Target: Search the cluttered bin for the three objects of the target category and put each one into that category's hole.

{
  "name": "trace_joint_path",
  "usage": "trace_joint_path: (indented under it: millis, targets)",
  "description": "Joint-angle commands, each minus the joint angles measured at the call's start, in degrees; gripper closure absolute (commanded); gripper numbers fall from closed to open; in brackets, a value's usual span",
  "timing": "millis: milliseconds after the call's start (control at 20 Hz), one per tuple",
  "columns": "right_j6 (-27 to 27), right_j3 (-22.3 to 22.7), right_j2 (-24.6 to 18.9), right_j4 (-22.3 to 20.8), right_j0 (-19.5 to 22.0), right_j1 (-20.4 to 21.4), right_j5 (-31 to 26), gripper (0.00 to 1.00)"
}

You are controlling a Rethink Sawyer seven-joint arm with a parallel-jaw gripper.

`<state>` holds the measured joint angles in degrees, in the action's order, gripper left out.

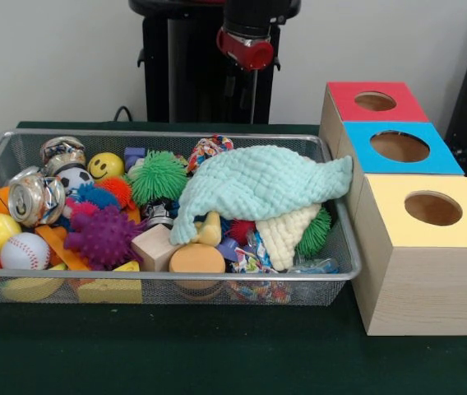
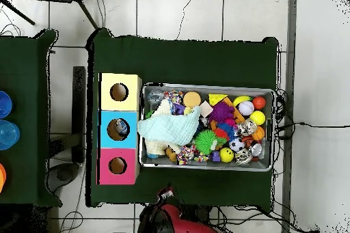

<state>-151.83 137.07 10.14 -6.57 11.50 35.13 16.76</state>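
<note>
Above the table's far edge, my gripper (image 1: 248, 49) hangs drawn back at the pedestal, touching nothing; whether its tips are apart or together I cannot tell. Item: the bin (image 1: 176, 277), on the green cloth, packed with balls and toys, a mint cloth (image 1: 258, 185) draped over them. Item: three boxes (image 1: 418, 247) touching its end.
</note>
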Motion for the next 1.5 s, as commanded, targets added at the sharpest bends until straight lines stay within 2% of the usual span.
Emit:
trace_joint_path:
  millis: [50, 450, 600, 700, 850, 950, 1100, 1300, 1500]
  targets:
    - [-5.5, -7.0, -7.0, 4.5, 3.9, 2.9, -9.7, 0.0]
    - [-5.0, -7.3, -8.1, 6.1, 5.1, 5.3, -15.9, 0.0]
    - [-3.8, -5.8, -9.1, 3.9, 6.1, 5.9, -15.6, 0.0]
    - [-4.2, -3.5, -9.6, 2.0, 7.1, 7.0, -13.4, 0.0]
    - [-4.8, 1.2, -9.8, 0.8, 8.7, 9.7, -13.7, 0.0]
    - [-5.4, 4.8, -8.2, -0.8, 9.0, 10.0, -11.3, 0.0]
    - [-6.1, 7.9, -3.6, -6.2, 8.3, 4.8, -1.1, 0.0]
    - [-6.9, 8.0, 2.9, -13.9, 7.3, -5.4, 11.2, 0.0]
    - [-7.7, 6.7, 7.5, -19.1, 8.5, -13.0, 17.7, 0.0]
